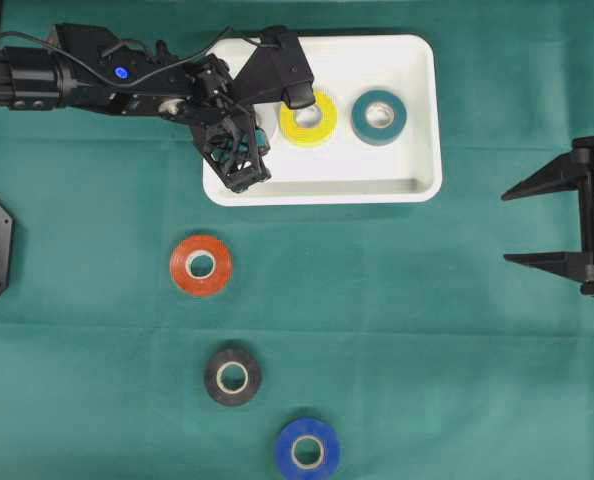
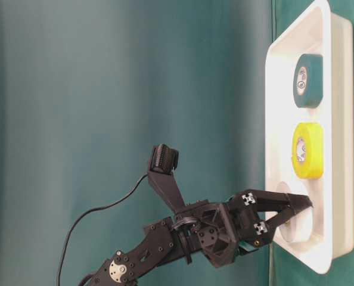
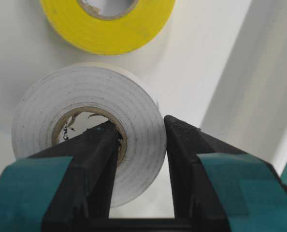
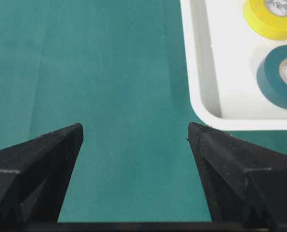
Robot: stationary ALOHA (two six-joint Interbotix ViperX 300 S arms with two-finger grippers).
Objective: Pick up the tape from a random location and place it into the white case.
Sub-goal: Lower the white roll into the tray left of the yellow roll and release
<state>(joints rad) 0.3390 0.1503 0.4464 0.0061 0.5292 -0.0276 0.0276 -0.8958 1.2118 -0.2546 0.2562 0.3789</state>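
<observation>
My left gripper (image 3: 141, 128) is shut on a white tape roll (image 3: 85, 96), one finger in its core and the other against its outer wall. It holds the roll inside the left end of the white case (image 1: 417, 150), down by the floor (image 2: 284, 71). In the overhead view the gripper (image 1: 245, 165) hides most of that roll. A yellow roll (image 1: 310, 120) and a teal roll (image 1: 379, 117) lie flat in the case beside it. My right gripper (image 1: 505, 228) rests open at the table's right side with nothing between its fingers (image 4: 135, 130).
On the green cloth below the case lie an orange roll (image 1: 200, 265), a black roll (image 1: 232, 376) and a blue roll (image 1: 307, 450) near the front edge. The case's corner (image 4: 206, 111) shows just ahead of my right gripper.
</observation>
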